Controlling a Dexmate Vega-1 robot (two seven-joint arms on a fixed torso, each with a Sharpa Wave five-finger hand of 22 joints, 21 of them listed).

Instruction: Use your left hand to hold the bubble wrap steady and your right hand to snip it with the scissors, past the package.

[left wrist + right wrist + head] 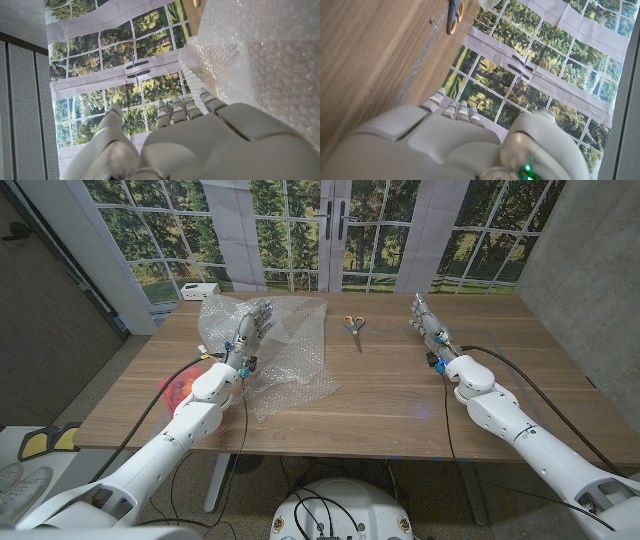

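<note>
Scissors point(354, 326), grey-bladed with yellow handles, lie untouched at the wooden table's point(400, 395) far middle, bare wood around them. Right hand point(427, 317) stands well apart, fingers straight, empty. Left hand point(252, 326) hovers over the crumpled clear bubble wrap point(285, 360), fingers extended; grip apparently none. Forest-print backdrop point(300, 210) behind.

There are no words, numbers, labels or signs to read in these pictures, not on the table point(380, 395) or on anything lying on it.
</note>
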